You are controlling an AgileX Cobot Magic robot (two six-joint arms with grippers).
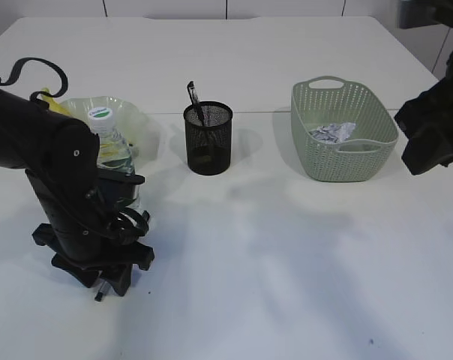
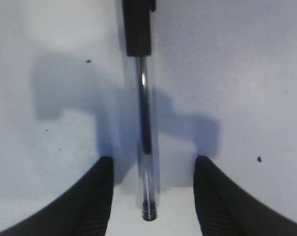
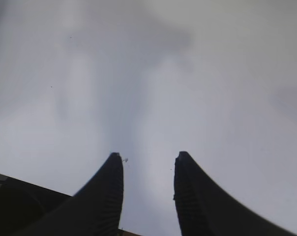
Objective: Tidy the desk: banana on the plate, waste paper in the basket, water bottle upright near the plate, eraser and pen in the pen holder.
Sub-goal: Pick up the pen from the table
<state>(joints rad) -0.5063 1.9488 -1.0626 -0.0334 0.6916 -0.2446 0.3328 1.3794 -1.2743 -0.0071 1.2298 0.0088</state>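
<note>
Left gripper [image 2: 151, 196]: lowered to the table [image 2: 247, 73], jaws parted either side of a clear pen [image 2: 146, 128], not yet gripping, lined up to pinch its barrel | Right gripper [image 3: 148, 191]: parted, empty, parked aside | Pen holder [image 1: 208, 139]: mid-table, one pen already inside | Paper [image 1: 333, 133]: in basket [image 1: 376, 112] | Bottle [image 1: 110, 146]: upright by plate [image 1: 136, 120]

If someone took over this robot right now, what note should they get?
Left gripper: open, lowered on the table, fingers either side of the pen, not yet closed on it.
Right gripper: open, empty, off to the right.
Done: crumpled paper in basket; bottle upright by plate; one pen already stands in pen holder.
Left: grip this pen, drop it in the holder. Banana and eraser are mostly hidden; check them.
</note>
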